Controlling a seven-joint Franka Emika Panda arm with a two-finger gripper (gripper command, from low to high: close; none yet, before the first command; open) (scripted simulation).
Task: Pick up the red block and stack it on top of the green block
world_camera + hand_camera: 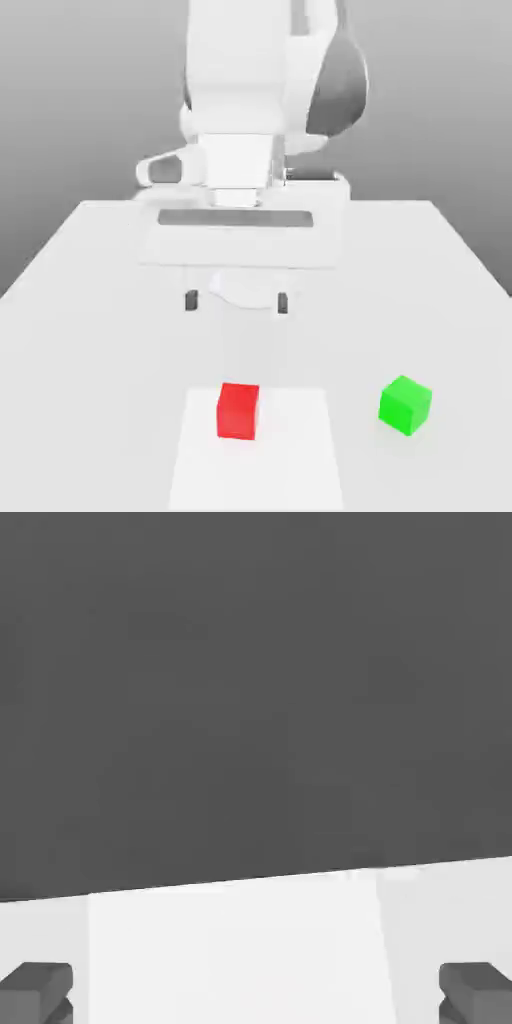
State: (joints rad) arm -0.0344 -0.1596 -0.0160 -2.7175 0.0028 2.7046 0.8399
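Wide apart go the claw's two dark fingertips, the gripper (pixel 236 301) released and gripping nothing, hanging above the white table (pixel 80 300) in the exterior view with clear air beneath it. From the hand view the same gripper (pixel 256 992) shows one dark fingertip (pixel 38 990) at one edge and its partner at the far edge, pale tabletop between them and a dark grey backdrop beyond. Up above, the white arm (pixel 250 90) hunches over, its broad hand block facing the camera. Now to the pieces: the red block (pixel 238 410) sits flat on a slightly brighter white rectangular patch (pixel 300 450) of the table, nearer the camera than the gripper and roughly in line with it, well apart from the fingertips. Over toward the exterior view's right, the green block (pixel 405 405) rests on the bare table just off the patch's edge, turned a little so a corner faces the camera. Red and green stand near each other but not touching, each on the surface, neither stacked on the other.
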